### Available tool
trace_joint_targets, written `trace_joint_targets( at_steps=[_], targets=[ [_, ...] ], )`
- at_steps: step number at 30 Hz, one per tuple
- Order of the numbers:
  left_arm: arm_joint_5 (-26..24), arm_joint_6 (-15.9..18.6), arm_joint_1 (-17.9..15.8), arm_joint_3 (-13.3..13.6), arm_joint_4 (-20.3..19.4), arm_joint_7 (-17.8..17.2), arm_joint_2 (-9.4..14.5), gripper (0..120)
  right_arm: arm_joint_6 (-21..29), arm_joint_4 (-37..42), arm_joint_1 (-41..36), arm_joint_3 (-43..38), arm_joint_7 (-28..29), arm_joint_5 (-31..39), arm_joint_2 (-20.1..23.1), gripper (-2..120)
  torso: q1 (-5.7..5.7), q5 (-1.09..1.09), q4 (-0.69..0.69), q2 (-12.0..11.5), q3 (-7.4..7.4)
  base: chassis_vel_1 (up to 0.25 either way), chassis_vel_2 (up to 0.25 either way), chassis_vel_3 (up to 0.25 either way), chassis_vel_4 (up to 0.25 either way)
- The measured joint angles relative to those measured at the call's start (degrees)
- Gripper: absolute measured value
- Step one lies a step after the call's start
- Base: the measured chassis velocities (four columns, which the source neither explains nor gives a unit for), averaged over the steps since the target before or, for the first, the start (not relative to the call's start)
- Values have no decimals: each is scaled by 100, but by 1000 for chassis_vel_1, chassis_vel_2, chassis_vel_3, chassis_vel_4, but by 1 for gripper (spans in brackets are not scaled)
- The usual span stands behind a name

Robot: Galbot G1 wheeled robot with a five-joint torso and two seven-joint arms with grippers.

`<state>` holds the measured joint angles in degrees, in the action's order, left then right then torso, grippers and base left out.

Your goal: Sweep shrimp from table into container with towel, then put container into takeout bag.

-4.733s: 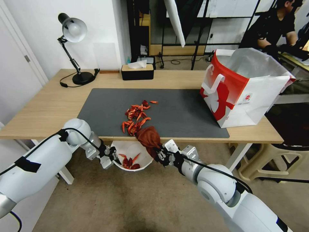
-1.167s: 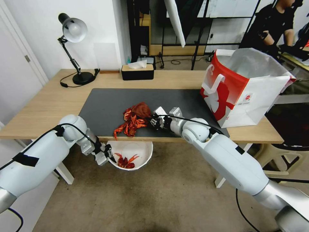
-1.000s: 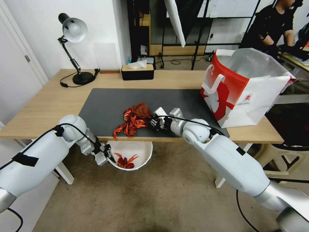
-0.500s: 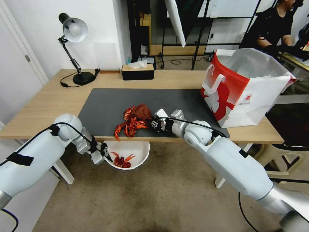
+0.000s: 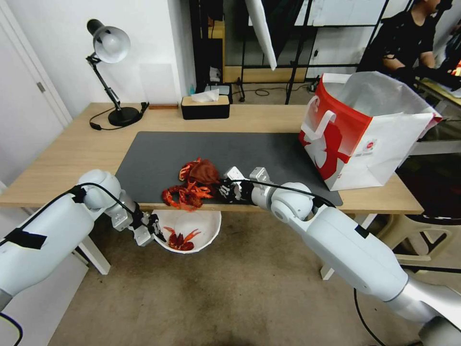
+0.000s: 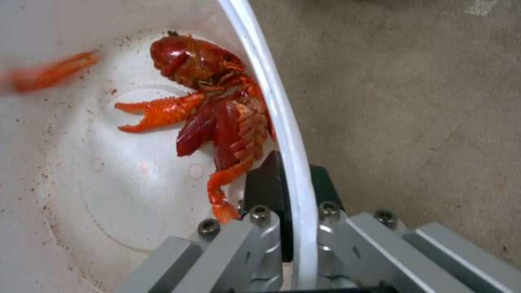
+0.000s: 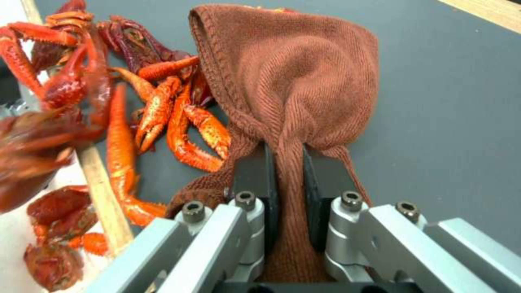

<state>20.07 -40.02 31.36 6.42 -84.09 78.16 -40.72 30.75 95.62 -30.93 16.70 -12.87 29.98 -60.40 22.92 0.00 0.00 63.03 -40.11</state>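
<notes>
While the one rust-brown soft towel (image 7: 304,77) is clamped in the right gripper (image 7: 286,173) on the dark grey mat, one heap of red-orange shrimp (image 5: 185,194) is seen at the table (image 5: 72,158) edge. Below it, one round white plastic container (image 6: 293,134) is pinched at the rim by the left gripper (image 6: 290,191). One red-and-white takeout bag (image 5: 360,129) stands well apart.

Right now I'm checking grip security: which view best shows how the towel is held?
The right wrist view: the right claw pinches the towel between its fingers. The head view shows the towel small, behind the shrimp.
</notes>
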Motion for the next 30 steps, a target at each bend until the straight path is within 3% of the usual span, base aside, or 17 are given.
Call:
trace_joint_targets(
  at_steps=[30],
  targets=[
    [-48,-49,26,-51,52,-8,67,0,-120,526,-35,215,-257,100,280,8,0,0,0,0,1,0,0,0,0]
  ],
)
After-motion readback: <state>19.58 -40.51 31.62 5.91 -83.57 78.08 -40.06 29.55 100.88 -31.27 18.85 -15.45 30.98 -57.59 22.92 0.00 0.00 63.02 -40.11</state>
